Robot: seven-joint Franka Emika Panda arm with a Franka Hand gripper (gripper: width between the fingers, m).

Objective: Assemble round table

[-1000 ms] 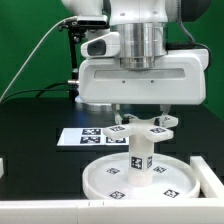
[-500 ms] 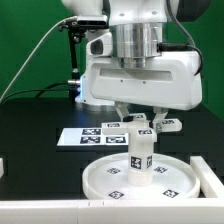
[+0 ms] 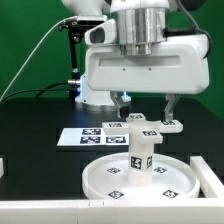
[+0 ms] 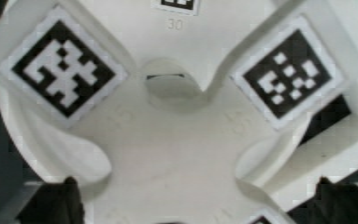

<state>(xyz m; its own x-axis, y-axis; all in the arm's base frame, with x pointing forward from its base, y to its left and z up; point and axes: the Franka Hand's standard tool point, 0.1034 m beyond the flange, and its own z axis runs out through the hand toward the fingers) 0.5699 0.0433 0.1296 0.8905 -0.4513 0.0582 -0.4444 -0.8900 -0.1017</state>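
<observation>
The cross-shaped foot (image 3: 143, 125) sits on top of the short cylinder leg (image 3: 140, 156). The leg stands upright in the middle of the large rimmed round disc (image 3: 100, 178). All parts are white with small black-and-white tags. My gripper (image 3: 144, 104) hangs straight above the foot, open, with one finger (image 3: 121, 100) on each side, the tips just above the foot. In the wrist view the foot (image 4: 176, 130) fills the picture with two tags showing. My gripper (image 4: 197, 205) is open there too, its dark fingertips (image 4: 51, 200) wide apart at the picture's edge.
The marker board (image 3: 80, 137) lies on the black table behind the disc, toward the exterior view's left. A white rail (image 3: 40, 210) runs along the front edge. A white block (image 3: 212, 172) stands at the right edge.
My gripper has risen off the foot and its fingers have spread wider. The foot has turned on the leg; the leg and disc have stayed in place.
</observation>
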